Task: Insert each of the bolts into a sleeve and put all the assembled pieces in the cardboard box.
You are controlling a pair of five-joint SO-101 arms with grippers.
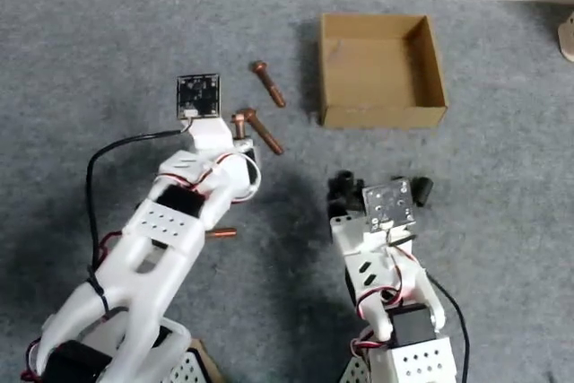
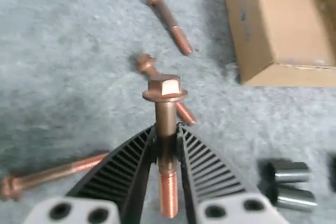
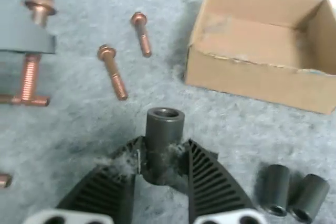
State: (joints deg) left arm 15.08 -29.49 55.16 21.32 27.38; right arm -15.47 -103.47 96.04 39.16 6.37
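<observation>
My left gripper (image 2: 166, 129) is shut on a copper bolt (image 2: 165, 109), gripped by its shank with the hex head pointing away from the wrist. In the high view the left gripper (image 1: 240, 134) hangs left of the cardboard box (image 1: 381, 69). Held upright, a dark sleeve (image 3: 164, 132) has my right gripper (image 3: 164, 148) shut on it, open end up. The right gripper (image 1: 345, 193) is below the box. Two loose sleeves (image 3: 291, 195) lie beside it. Loose bolts (image 1: 269, 83) (image 1: 265, 135) lie near the box, another bolt (image 1: 221, 233) by the left arm.
The cardboard box (image 3: 262, 72) stands open with nothing inside that I can see. Grey carpet covers the table. A further copper bolt end (image 3: 3, 180) shows at one side. Bare carpet lies between the two grippers and right of the box.
</observation>
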